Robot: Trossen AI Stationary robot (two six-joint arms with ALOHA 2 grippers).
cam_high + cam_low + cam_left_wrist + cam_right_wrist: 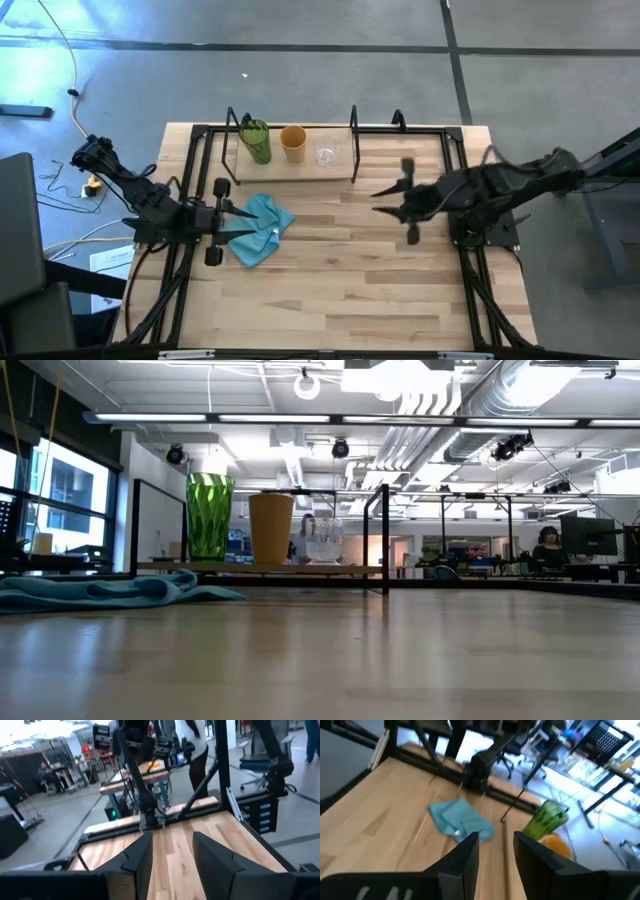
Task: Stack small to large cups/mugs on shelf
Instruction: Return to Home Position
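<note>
Look at far side of table (pixel 350 290): shelf (pixel 300 172) there, w/ 3 cups on top in a row. All upright, none inside another. From left to right: tall green tumbler (pixel 256 140), then orange cup (pixel 293 141), then small clear glass cup (pixel 326 154). Close together but not touching. Big to small, going right.

Just near side of shelf, a bit left: blue cloth (pixel 262 228), crumpled up, lying on table.

Left gripper (pixel 243 221): above left edge of cloth, pointing right. Open at the jaws w/ a clear gap, nothing held.

Right gripper (pixel 378 201): above table, right of middle, near side of shelf, pointing left. Open at the jaws too, nothing held. Apart from all 3 cups.

Way back in room, low view: person (pixel 548 545) at a desk.
</note>
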